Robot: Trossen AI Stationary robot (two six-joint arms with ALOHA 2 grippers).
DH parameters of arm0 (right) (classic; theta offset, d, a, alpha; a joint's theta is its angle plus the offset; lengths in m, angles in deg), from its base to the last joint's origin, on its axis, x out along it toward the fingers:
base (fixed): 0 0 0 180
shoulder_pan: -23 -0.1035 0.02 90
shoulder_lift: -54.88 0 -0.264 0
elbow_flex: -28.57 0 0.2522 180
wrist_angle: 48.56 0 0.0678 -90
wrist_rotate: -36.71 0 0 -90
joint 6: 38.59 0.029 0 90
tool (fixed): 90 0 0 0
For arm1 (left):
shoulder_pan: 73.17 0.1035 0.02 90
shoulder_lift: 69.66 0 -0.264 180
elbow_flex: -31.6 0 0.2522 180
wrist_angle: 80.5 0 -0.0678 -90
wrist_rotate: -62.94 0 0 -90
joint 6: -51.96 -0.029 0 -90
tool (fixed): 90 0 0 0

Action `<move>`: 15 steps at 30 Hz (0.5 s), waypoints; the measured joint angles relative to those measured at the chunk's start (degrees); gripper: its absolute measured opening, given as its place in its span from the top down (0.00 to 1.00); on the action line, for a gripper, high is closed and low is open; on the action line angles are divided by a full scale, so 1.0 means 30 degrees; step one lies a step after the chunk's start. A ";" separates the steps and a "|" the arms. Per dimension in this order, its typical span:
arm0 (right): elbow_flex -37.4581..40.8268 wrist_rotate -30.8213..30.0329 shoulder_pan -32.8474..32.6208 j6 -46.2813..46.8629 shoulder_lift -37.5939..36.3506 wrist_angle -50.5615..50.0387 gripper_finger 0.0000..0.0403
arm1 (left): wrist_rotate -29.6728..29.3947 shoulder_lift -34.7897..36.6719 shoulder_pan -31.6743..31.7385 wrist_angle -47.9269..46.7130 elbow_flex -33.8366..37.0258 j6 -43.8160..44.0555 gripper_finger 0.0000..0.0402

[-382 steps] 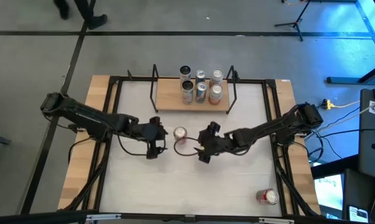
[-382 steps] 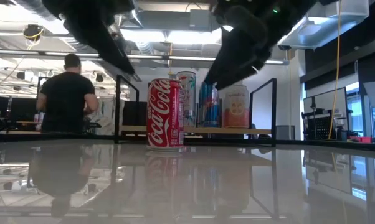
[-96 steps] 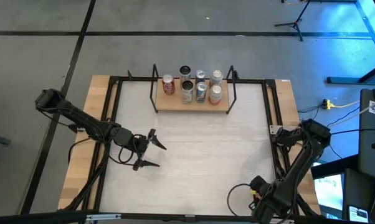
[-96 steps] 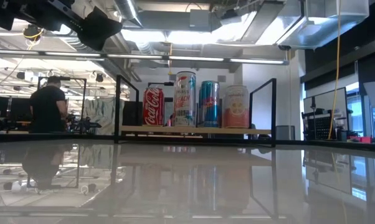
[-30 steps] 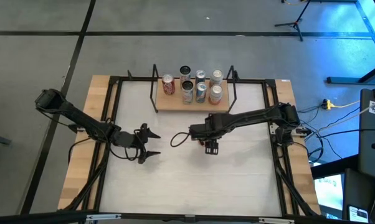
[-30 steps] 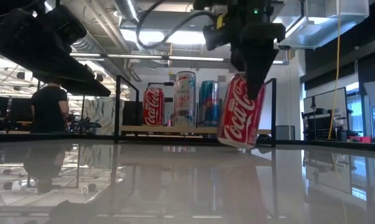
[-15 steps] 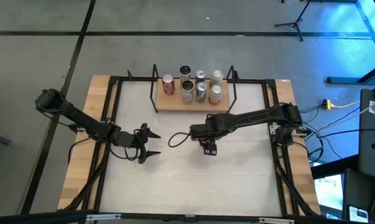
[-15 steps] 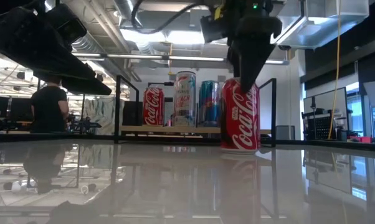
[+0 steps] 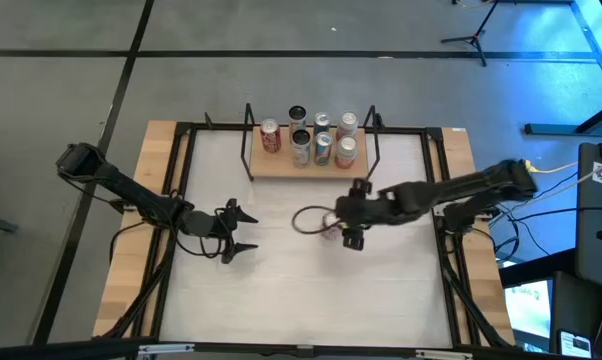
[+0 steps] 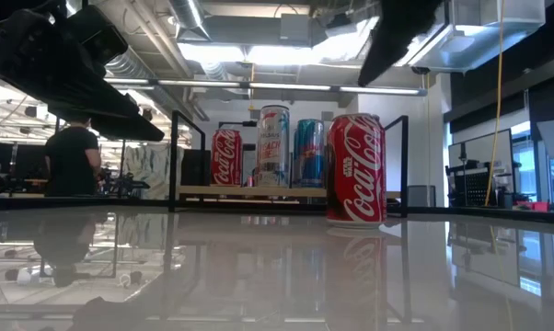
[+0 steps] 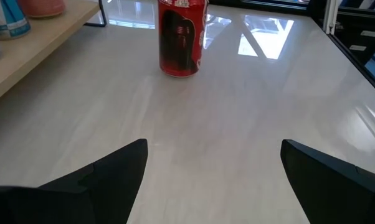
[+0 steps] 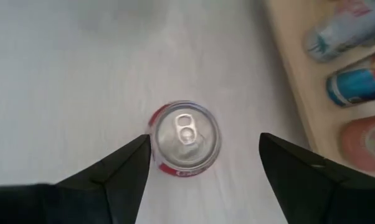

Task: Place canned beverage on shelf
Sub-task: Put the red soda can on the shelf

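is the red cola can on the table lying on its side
No, the red cola can stands upright on the white tabletop, in front of the shelf.

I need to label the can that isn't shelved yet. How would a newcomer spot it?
Find the white tabletop, then the small wooden shelf at its far edge. The red Coca-Cola can stands upright alone on the tabletop in front of that shelf, under the right gripper; every other can stands on the shelf.
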 joint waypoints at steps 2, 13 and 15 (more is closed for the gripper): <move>0.2621 -0.0694 -0.0010 0.0264 -0.1694 0.2575 0.27 | 0.0007 0.0000 0.0000 -0.0009 0.0000 0.0000 0.11; 1.0862 -0.0051 -0.0015 0.1020 -0.5202 1.3964 0.27 | 0.0005 0.0000 0.0000 -0.0007 0.0000 0.0000 0.11; 1.0873 0.1242 -0.0015 0.0753 -0.5033 1.4191 0.27 | 0.0007 0.0000 0.0000 0.0006 0.0000 0.0000 0.11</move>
